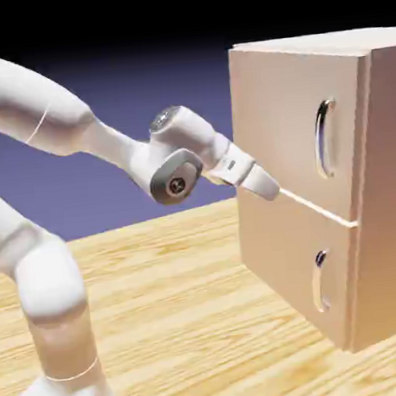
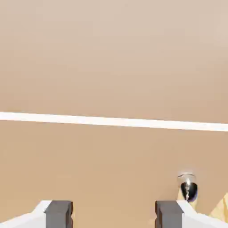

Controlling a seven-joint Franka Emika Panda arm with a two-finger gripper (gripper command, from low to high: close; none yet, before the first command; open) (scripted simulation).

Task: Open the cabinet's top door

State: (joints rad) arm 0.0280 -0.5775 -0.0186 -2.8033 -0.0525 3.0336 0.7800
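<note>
The cabinet stands at the right on the wooden worktop, both doors shut flush. The top door is the taller upper panel; its curved silver handle runs vertically near the door's right edge. The tool sits close against the front face, low on the left side of that door, right at the pale seam between the two doors. In the hand view its grey fingertips stand apart with nothing between them, so it is open and empty. The handle therefore lies up and to the right of the tool, apart from it. The lower door's handle shows below; it is probably the silver piece at the hand view's lower right.
</note>
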